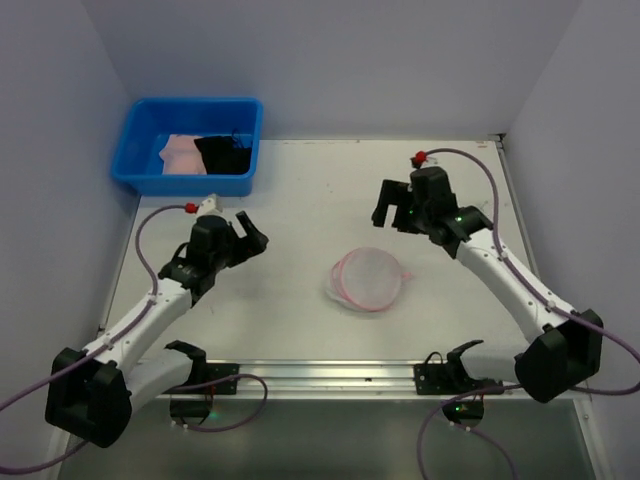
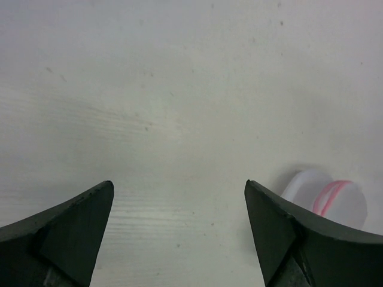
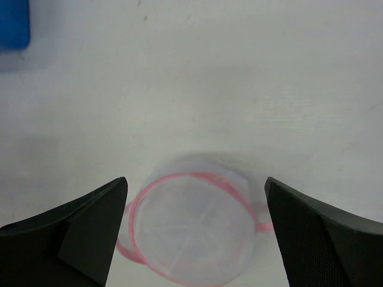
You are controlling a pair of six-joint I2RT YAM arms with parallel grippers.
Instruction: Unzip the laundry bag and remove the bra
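The laundry bag, a small round white mesh pouch with a pink zipper rim, lies flat on the table's middle. In the right wrist view the laundry bag sits just below and between the spread fingers, untouched, and nothing dark shows through it. My right gripper hangs open behind the bag. My left gripper is open over bare table to the bag's left, with the laundry bag peeking past its right finger. A black strappy garment lies in the tub; whether it is the bra I cannot tell.
A blue tub stands at the table's back left corner and holds a pink cloth beside the black garment. Grey walls close in the table on three sides. A metal rail runs along the near edge.
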